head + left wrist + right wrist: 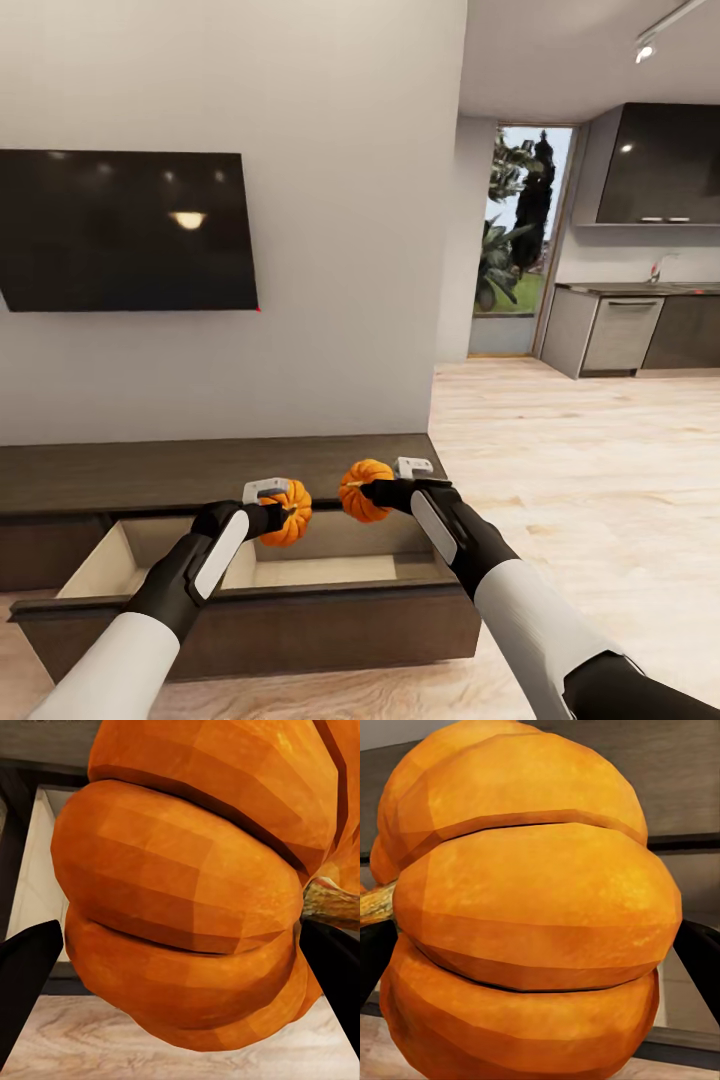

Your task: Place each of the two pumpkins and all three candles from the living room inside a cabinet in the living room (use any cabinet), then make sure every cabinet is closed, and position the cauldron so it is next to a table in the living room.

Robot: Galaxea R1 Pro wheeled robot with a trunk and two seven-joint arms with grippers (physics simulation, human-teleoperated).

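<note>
Currently both arms are at the storing step, each carrying one pumpkin over the pulled-out drawer of the long, low dark brown wooden cabinet (215,470).

Left side: the left gripper (278,510) is clamped on a bright orange ribbed pumpkin (289,512), held above the drawer's pale interior (300,570). In the left wrist view the pumpkin (187,885) sits between the two black fingers (26,975), its stem pointing sideways, with the drawer floor behind it.

Right side: the right gripper (372,491) is closed on the second orange ribbed pumpkin (362,489), held slightly higher and nearer the drawer's back edge. In the right wrist view this pumpkin (532,915) lies close to the lens, the dark cabinet front behind it.

Judgement: neither pumpkin rests in the drawer yet. The next move calls for lowering each until it is close to the drawer floor, then releasing, keeping the two apart so they do not knock together. The drawer must afterwards be pushed shut.
</note>
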